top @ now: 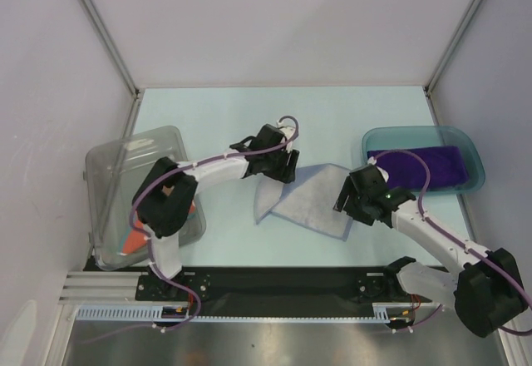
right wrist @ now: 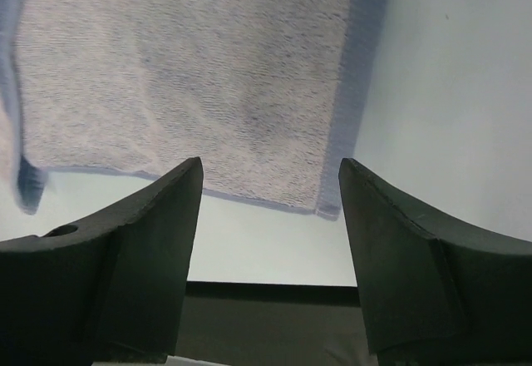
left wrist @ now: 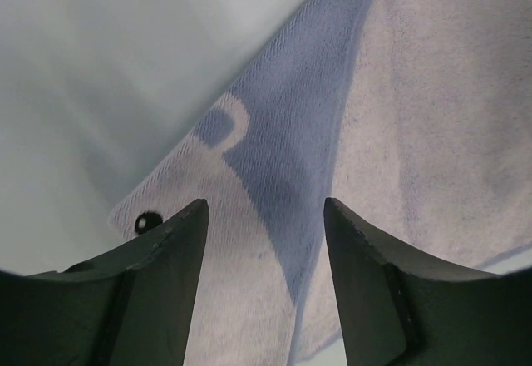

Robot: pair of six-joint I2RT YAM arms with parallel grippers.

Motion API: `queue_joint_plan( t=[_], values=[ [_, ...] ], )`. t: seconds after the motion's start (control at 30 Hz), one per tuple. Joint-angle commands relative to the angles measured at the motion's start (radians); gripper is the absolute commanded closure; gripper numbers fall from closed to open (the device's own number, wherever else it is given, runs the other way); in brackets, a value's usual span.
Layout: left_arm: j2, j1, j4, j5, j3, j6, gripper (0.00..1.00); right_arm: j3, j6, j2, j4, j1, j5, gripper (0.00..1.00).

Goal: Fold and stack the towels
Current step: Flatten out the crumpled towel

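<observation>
A light blue towel with white print point(top: 309, 199) lies partly folded on the table between the arms. My left gripper point(top: 285, 166) is open just above its far left part; the left wrist view shows the towel point(left wrist: 391, 133) under the open fingers point(left wrist: 179, 249). My right gripper point(top: 349, 200) is open over its near right corner; the right wrist view shows the towel's corner point(right wrist: 208, 83) just beyond the fingers point(right wrist: 391, 216). A purple towel point(top: 416, 168) lies folded in the teal tray point(top: 474, 145). An orange-brown towel point(top: 135, 235) shows in the clear bin point(top: 125, 162).
The clear bin stands at the left with my left arm reaching over it. The teal tray sits at the right. A black strip point(top: 283, 279) runs along the table's near edge. White walls enclose the table on three sides.
</observation>
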Motion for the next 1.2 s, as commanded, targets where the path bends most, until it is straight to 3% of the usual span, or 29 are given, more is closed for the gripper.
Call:
queue_joint_plan(
  t=[0.0, 0.1, 0.2, 0.23, 0.4, 0.47, 0.57, 0.67, 0.7, 0.73, 0.83, 0.93, 1.07, 1.17],
  values=[
    [0.075, -0.015, 0.023, 0.050, 0.085, 0.047, 0.36, -0.022, 0.072, -0.016, 0.002, 0.010, 0.059, 0.29],
    [0.176, -0.020, -0.096, -0.002, 0.151, 0.024, 0.39, -0.033, 0.043, 0.003, 0.028, 0.007, 0.079, 0.29],
    [0.224, -0.018, -0.210, -0.068, 0.177, 0.004, 0.54, -0.028, -0.014, 0.014, 0.078, 0.013, 0.056, 0.33],
    [0.215, -0.012, -0.218, -0.106, 0.136, -0.002, 0.67, -0.025, -0.025, 0.015, 0.086, 0.013, 0.057, 0.34],
    [0.008, 0.027, -0.120, -0.082, -0.126, -0.120, 0.94, 0.039, -0.120, 0.050, 0.086, 0.014, 0.044, 0.33],
    [-0.063, 0.060, -0.071, -0.048, -0.262, -0.200, 1.00, 0.055, -0.158, 0.081, 0.080, 0.007, 0.032, 0.32],
    [-0.233, 0.104, 0.002, -0.021, -0.448, -0.347, 1.00, 0.064, -0.164, 0.109, 0.088, -0.007, -0.033, 0.32],
    [-0.418, 0.127, 0.131, 0.062, -0.620, -0.511, 0.90, 0.042, -0.120, 0.106, 0.114, -0.001, -0.070, 0.33],
    [-0.457, 0.126, 0.150, 0.070, -0.645, -0.546, 0.82, 0.035, -0.103, 0.103, 0.124, 0.002, -0.080, 0.34],
    [-0.509, 0.118, 0.162, 0.074, -0.672, -0.576, 0.67, 0.018, -0.085, 0.101, 0.135, 0.003, -0.091, 0.35],
    [-0.572, 0.104, 0.116, 0.023, -0.631, -0.587, 0.55, 0.007, -0.039, 0.109, 0.135, 0.040, -0.088, 0.37],
    [-0.620, 0.103, 0.044, -0.059, -0.527, -0.483, 0.37, 0.006, 0.000, 0.093, 0.103, 0.100, -0.041, 0.38],
    [-0.542, 0.104, 0.024, -0.045, -0.319, -0.148, 0.35, -0.049, 0.105, 0.041, 0.063, 0.186, 0.008, 0.41],
    [-0.324, 0.104, -0.118, -0.028, -0.053, 0.011, 0.32, -0.077, 0.199, 0.020, 0.051, 0.272, 0.054, 0.43]
  ],
)
